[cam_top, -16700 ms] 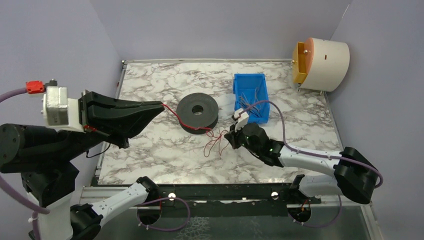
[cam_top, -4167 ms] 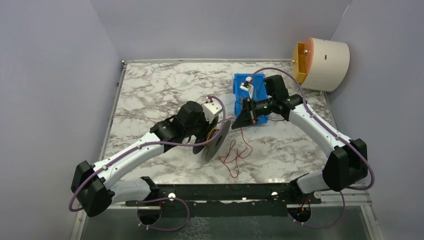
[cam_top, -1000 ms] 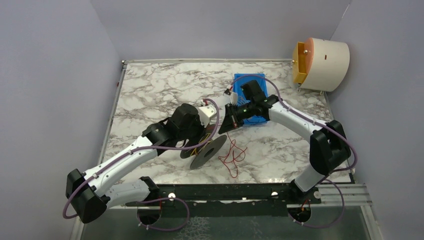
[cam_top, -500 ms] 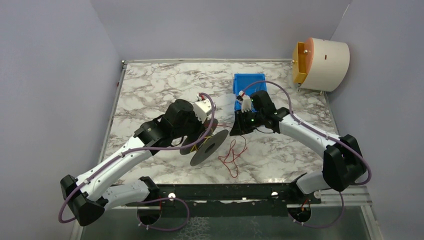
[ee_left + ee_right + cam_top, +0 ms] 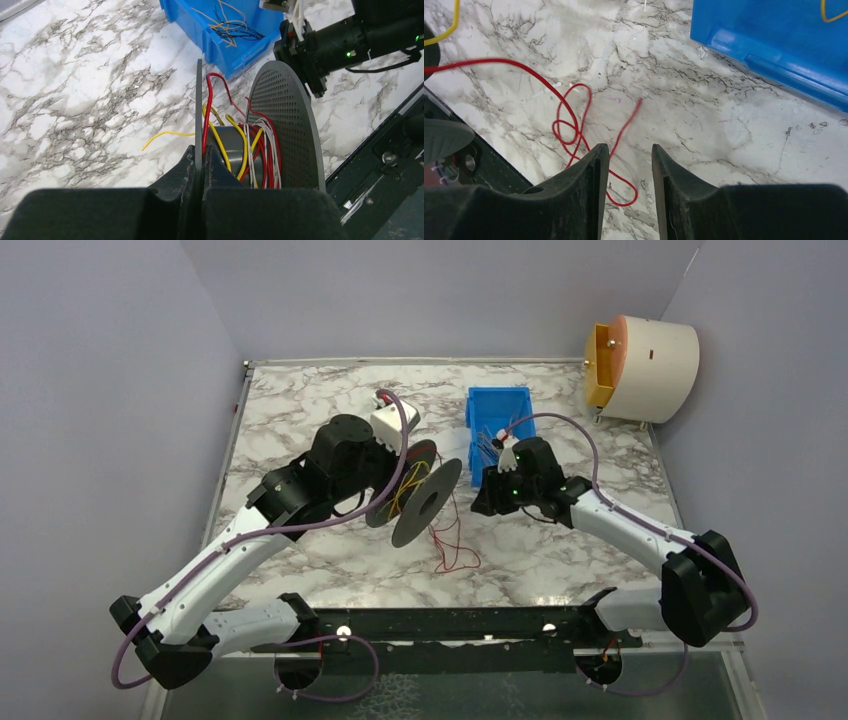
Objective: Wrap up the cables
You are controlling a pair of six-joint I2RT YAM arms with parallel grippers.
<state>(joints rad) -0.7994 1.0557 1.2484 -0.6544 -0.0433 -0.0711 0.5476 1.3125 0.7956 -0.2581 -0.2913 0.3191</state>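
A black spool (image 5: 425, 502) is held up on edge above the table, with red, yellow and white cables wound on its core (image 5: 250, 150). My left gripper (image 5: 385, 502) is shut on the spool's near flange (image 5: 199, 100). From the spool a red cable (image 5: 450, 550) hangs down into loose loops on the marble. A yellow cable end (image 5: 165, 134) sticks out to the left. My right gripper (image 5: 482, 502) is open and empty, low over the table beside the blue bin; the red loops (image 5: 571, 120) lie just ahead of its fingers (image 5: 596, 165).
A blue bin (image 5: 500, 400) with several thin wires stands at the back centre-right; it also shows in the left wrist view (image 5: 200, 27) and the right wrist view (image 5: 774, 40). A white drum with an orange face (image 5: 655, 365) sits at the far right corner.
My left arm has come down and lifted the spool off the table. My right gripper has moved slightly to the right at about the same height, near the bin's front.
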